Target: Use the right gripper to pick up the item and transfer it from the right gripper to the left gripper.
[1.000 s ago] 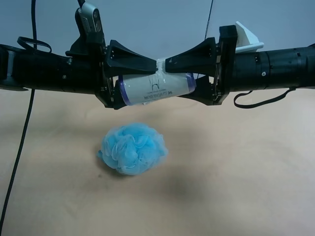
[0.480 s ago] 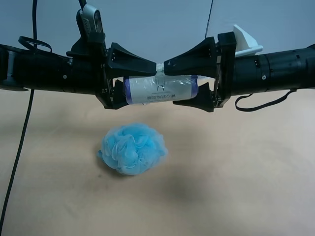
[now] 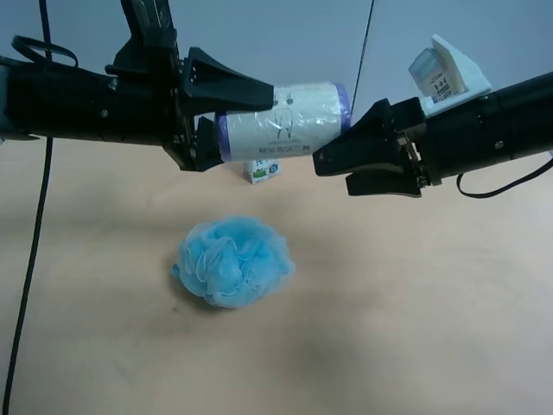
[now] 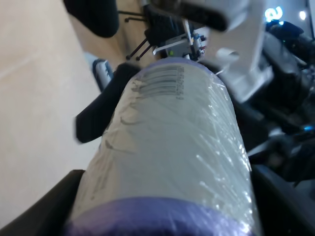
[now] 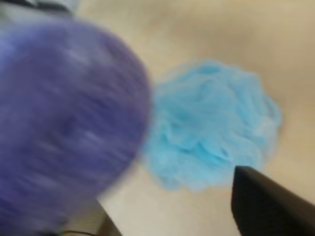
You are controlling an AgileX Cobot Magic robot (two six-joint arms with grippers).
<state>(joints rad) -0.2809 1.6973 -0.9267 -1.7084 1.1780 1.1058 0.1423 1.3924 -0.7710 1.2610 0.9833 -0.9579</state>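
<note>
The item [image 3: 285, 121], a cream-white labelled cylinder with purple ends in shiny wrap, hangs level above the table with my left gripper [image 3: 246, 125] shut on its left half. In the left wrist view the item [image 4: 167, 147] fills the picture between the two black fingers [image 4: 56, 199]. My right gripper [image 3: 333, 173] stands open a little right of and below the item's right end, touching nothing. In the right wrist view the item's purple end [image 5: 64, 123] is a close blur, with one black fingertip [image 5: 266, 206] beside it.
A fluffy blue bath puff [image 3: 233, 261] lies on the tan table [image 3: 432, 328] below the item; it also shows as the puff [image 5: 211, 123] in the right wrist view. A small blue-and-white carton [image 3: 262, 169] stands behind, under the item. A black cable [image 3: 26, 285] hangs at the left.
The right gripper has opened, let go of the item and drawn back right and down. The left gripper has closed on the item and lifted it slightly, uncovering the carton.
</note>
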